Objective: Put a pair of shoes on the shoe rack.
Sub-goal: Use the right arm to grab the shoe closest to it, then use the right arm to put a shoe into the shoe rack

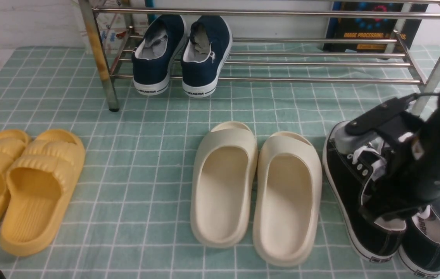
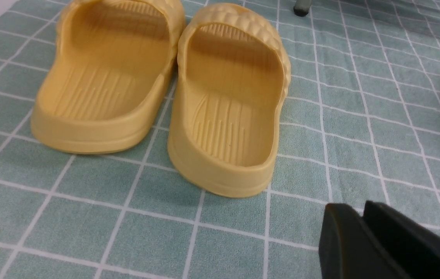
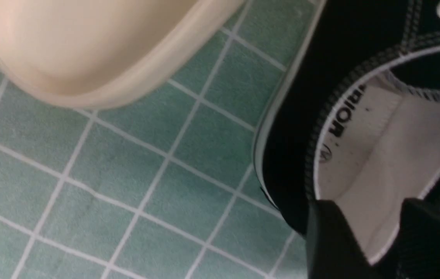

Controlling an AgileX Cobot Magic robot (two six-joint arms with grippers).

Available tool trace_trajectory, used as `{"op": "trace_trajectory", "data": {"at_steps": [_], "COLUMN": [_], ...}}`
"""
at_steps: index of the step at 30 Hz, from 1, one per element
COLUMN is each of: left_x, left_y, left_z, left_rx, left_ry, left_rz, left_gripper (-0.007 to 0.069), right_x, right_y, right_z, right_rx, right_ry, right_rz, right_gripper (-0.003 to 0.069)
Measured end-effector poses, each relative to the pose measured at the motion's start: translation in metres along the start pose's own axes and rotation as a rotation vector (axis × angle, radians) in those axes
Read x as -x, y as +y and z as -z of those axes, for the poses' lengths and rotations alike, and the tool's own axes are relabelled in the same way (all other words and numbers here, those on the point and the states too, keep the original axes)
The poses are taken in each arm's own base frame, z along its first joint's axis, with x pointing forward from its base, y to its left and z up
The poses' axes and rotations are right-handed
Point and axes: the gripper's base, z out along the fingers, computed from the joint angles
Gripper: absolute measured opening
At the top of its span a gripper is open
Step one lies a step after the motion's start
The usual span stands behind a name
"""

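Two fingers of my right gripper (image 3: pixel 369 211) stand apart, dipped at the heel opening of the pair of shoes (image 1: pixel 353 186) and straddling a collar edge. I judge it isn't clamped yet. Shoes sit on the cloth (image 1: pixel 146 217) at far right, toes toward the shoe rack (image 1: pixel 282 80), long axis fore-aft. Rack lies ahead and to the left. Right arm's job. Left gripper (image 2: pixel 359 217) is near-shut and empty, by the yellow slides (image 2: pixel 227 104).
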Motion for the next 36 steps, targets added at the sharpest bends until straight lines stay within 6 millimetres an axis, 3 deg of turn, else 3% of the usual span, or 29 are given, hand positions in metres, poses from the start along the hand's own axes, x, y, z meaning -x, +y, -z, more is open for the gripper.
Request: {"op": "trace_trajectory", "data": {"at_steps": [3, 5, 10, 12, 15, 16, 18, 20, 25, 26, 28, 30, 33, 36], "left_x": [0.0, 0.0, 0.0, 0.0, 0.0, 0.0, 0.0, 0.0, 0.0, 0.0, 0.0, 0.0, 0.0, 0.0], "left_y": [0.0, 0.0, 0.0, 0.0, 0.0, 0.0, 0.0, 0.0, 0.0, 0.0, 0.0, 0.0, 0.0, 0.0], "left_z": [0.0, 0.0, 0.0, 0.0, 0.0, 0.0, 0.0, 0.0, 0.0, 0.0, 0.0, 0.0, 0.0, 0.0], "left_rx": [0.0, 0.0, 0.0, 0.0, 0.0, 0.0, 0.0, 0.0, 0.0, 0.0, 0.0, 0.0, 0.0, 0.0], "left_ry": [0.0, 0.0, 0.0, 0.0, 0.0, 0.0, 0.0, 0.0, 0.0, 0.0, 0.0, 0.0, 0.0, 0.0], "left_rz": [0.0, 0.0, 0.0, 0.0, 0.0, 0.0, 0.0, 0.0, 0.0, 0.0, 0.0, 0.0, 0.0, 0.0], "left_gripper": [0.0081, 0.0081, 0.009, 0.0091, 0.0092, 0.0092, 0.0094, 0.0097, 0.0102, 0.0103, 0.0103, 0.0106, 0.011, 0.0113], "right_x": [0.011, 0.015, 0.018, 0.018, 0.018, 0.018, 0.018, 0.017, 0.008, 0.008, 0.01, 0.021, 0.034, 0.061], "right_y": [0.005, 0.004, 0.004, 0.005, 0.008, 0.008, 0.009, 0.01, 0.007, 0.005, 0.004, 0.002, -0.002, -0.02], "right_z": [-0.019, -0.029, -0.054, -0.06, -0.075, -0.075, -0.075, -0.071, -0.043, -0.024, -0.012, 0.008, 0.017, 0.02], "right_rx": [0.002, -0.01, -0.037, -0.038, -0.022, -0.022, -0.008, -0.002, -0.008, -0.007, -0.006, -0.004, -0.001, -0.011], "right_ry": [-0.01, -0.005, 0.064, 0.085, 0.126, 0.126, 0.128, 0.131, 0.134, 0.102, 0.071, 0.002, -0.042, -0.085], "right_rz": [0.003, -0.006, -0.042, -0.048, -0.064, -0.064, -0.076, -0.083, -0.086, -0.082, -0.077, -0.063, -0.063, -0.092], "right_gripper": [0.0442, 0.0479, 0.0477, 0.044, 0.027, 0.0258, 0.0113, 0.0024, 0.002, 0.002, 0.002, 0.002, 0.002, 0.002]}}
